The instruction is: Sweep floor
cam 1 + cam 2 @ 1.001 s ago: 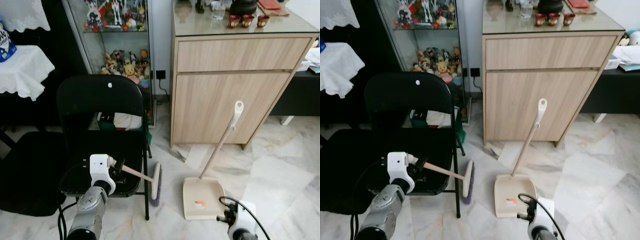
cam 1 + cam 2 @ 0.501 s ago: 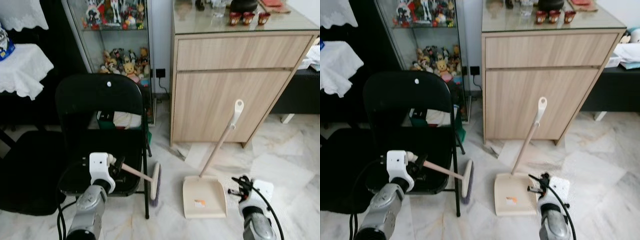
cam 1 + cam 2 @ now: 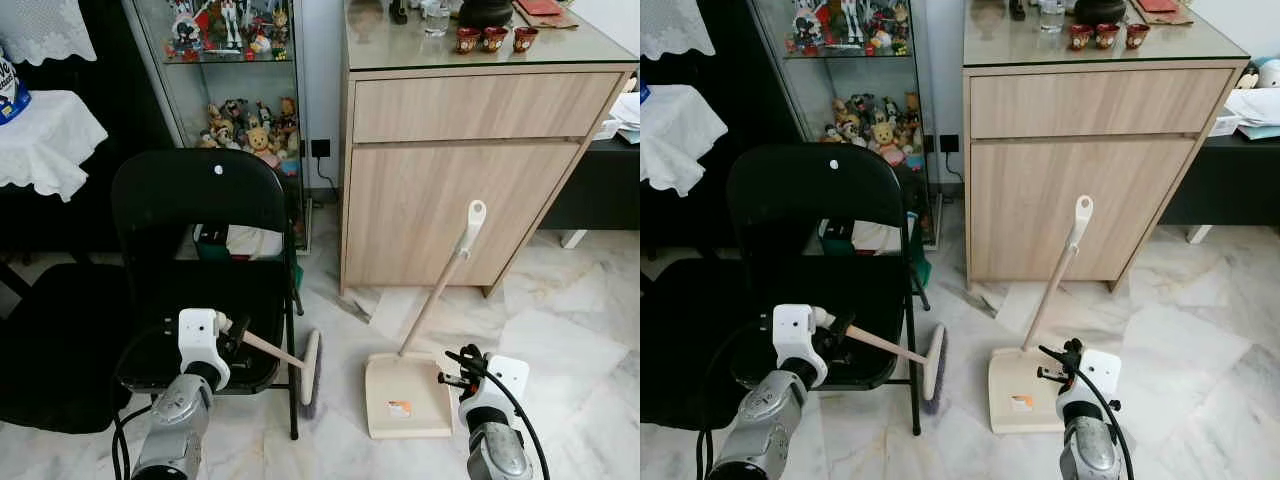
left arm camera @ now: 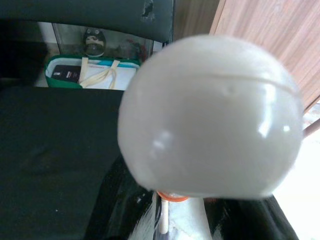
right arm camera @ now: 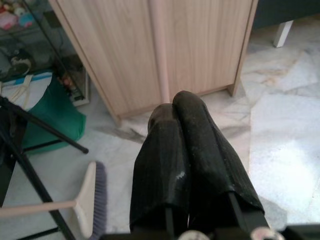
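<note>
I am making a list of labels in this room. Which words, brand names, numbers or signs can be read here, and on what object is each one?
None can be read.
Orange sticker on the dustpan: too small.
Blue-and-white package on the white-covered table: print is blurred and cut off.
Dark card in the green bag: blurred.

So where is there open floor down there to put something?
The marble floor right of the dustpan, out from the wooden cabinet, lies bare. Between dustpan and folding chair is crowded: the broom held by the left gripper fills it.
</note>
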You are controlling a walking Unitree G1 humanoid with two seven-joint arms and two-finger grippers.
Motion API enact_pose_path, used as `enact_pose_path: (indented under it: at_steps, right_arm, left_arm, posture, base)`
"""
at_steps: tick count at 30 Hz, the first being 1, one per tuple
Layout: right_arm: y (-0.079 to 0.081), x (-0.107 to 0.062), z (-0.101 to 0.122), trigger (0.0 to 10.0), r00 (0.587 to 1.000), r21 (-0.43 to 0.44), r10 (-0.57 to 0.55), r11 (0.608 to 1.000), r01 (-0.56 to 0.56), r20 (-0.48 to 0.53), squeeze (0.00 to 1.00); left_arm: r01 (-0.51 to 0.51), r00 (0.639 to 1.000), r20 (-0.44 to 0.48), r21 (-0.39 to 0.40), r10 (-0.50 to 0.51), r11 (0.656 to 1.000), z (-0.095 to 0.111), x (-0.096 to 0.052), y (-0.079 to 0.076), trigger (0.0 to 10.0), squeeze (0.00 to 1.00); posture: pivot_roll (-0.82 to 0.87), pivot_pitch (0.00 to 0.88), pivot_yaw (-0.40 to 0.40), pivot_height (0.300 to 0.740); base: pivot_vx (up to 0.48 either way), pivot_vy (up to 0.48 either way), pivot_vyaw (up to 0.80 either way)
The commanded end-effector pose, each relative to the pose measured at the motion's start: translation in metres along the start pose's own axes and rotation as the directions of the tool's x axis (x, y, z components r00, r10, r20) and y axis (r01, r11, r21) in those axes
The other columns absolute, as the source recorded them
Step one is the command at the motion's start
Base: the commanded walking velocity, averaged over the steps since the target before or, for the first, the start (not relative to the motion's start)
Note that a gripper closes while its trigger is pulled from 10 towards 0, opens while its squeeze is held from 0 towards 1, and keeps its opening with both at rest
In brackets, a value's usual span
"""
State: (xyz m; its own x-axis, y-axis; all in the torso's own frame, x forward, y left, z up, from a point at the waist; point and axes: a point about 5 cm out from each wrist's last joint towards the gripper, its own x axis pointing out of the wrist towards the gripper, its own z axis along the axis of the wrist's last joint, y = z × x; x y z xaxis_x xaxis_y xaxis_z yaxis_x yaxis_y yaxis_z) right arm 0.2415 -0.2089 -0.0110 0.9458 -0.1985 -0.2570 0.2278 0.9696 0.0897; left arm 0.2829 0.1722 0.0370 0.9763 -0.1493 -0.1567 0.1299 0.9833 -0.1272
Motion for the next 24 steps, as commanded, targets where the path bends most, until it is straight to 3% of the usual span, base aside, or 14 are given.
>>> enact_pose_path:
  at_steps: [1, 24]
  right_arm:
    - [-0.002, 0.000, -0.002, 10.0, 1.000, 0.001, -0.010, 1.000, 0.010, -0.015, 0.00]
    - [-0.002, 0.010, 0.007, 10.0, 1.000, 0.038, -0.028, 0.999, 0.028, -0.007, 0.00]
  left_arm:
    - [-0.017, 1.000, 0.027, 0.032, 0.016, 0.999, 0.009, 0.000, 0.006, 10.0, 0.00]
    - [-0.015, 0.999, 0.050, 0.024, 0.014, 1.000, 0.015, 0.001, 0.006, 10.0, 0.00]
  posture:
    - [-0.01, 0.000, 0.053, 0.740]
    - [0.00, 0.042, 0.050, 0.740]
  base:
    - [0.000, 0.000, 0.00]
    - [-0.034, 0.000, 0.00]
